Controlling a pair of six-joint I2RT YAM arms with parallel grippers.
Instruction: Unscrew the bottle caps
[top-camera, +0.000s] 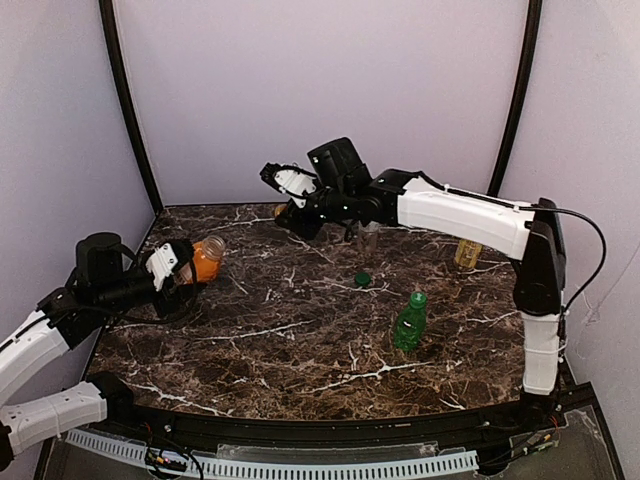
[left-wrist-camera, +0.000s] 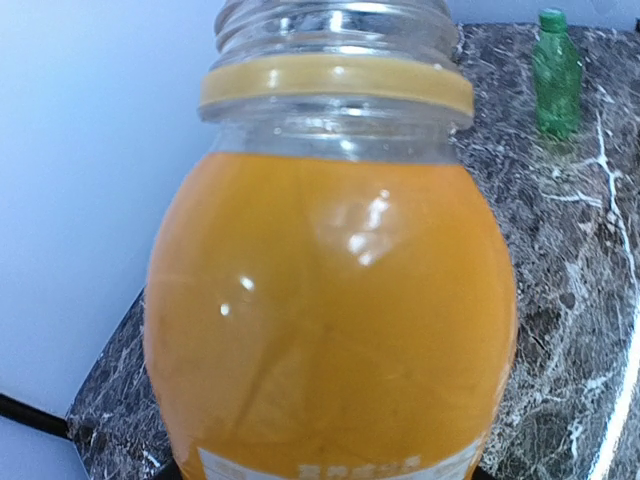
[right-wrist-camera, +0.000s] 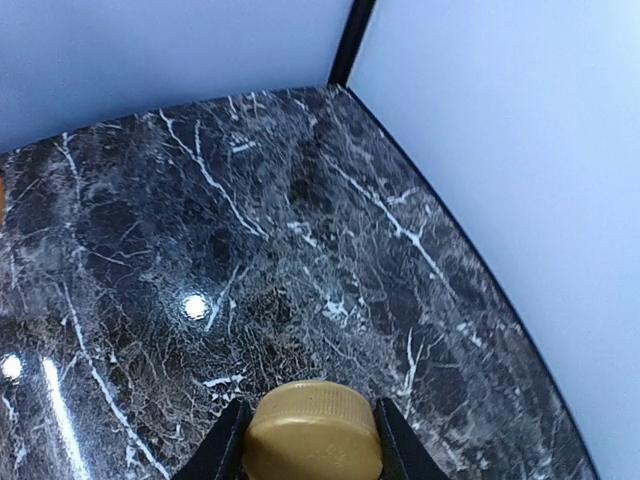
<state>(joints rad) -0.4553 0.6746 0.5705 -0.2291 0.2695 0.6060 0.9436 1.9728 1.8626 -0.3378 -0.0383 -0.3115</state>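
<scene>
We are pinching the tan-gold cap (right-wrist-camera: 313, 428), likely light and ridged, in the right gripper (right-wrist-camera: 312, 448); left gripper (top-camera: 190, 265) clasping the slick bottle (left-wrist-camera: 330, 300)

The tan-gold cap (right-wrist-camera: 313, 432), ridged round the edge, is pinched in the right tool (right-wrist-camera: 312, 446) above the worktop (right-wrist-camera: 250, 250). The dark green cap (top-camera: 362, 279) lies loose mid-worktop. The bright green cap (top-camera: 418, 298) sits on its upright green bottle (top-camera: 409, 328) nearby.

This was a lab test booth: a dark marble-patterned table (top-camera: 300, 340) boxed in by plain pale walls (top-camera: 320, 80), black posts (top-camera: 125, 100) at eleven and one o'clock, robot arms (top-camera: 460, 215) bolted at eight and four o'clock.
</scene>
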